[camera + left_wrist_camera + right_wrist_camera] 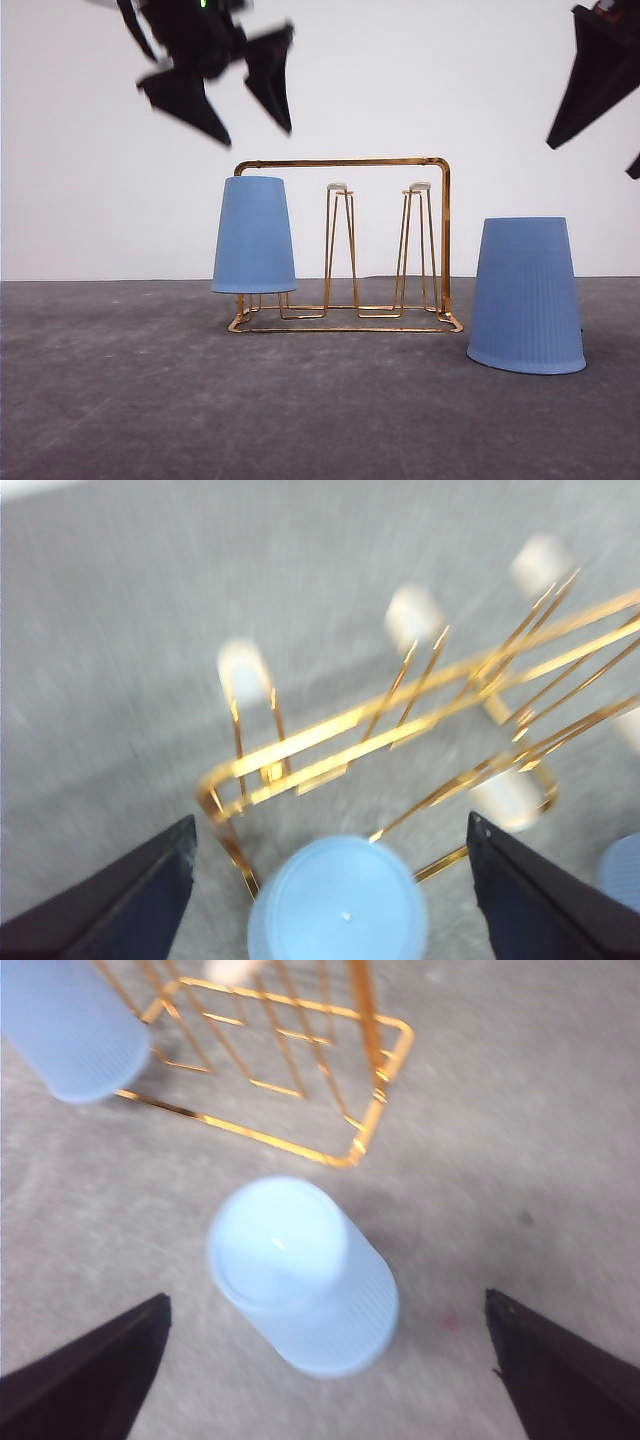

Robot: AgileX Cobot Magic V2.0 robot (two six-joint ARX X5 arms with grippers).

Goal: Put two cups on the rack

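Observation:
The gold wire rack stands mid-table. One light-blue cup hangs upside down over its left prong; two white-tipped prongs stand bare beside it. The other cup sits upside down on the table, right of the rack. My left gripper hovers open above the racked cup, blurred. In the left wrist view the left gripper is spread wide over that cup and the rack. My right gripper is high above the table cup. In the right wrist view the right gripper is open over this cup.
A grey table top runs to a white wall behind. The rack's corner lies close behind the table cup, with the racked cup beyond. Bare table lies in front of the rack and to its left.

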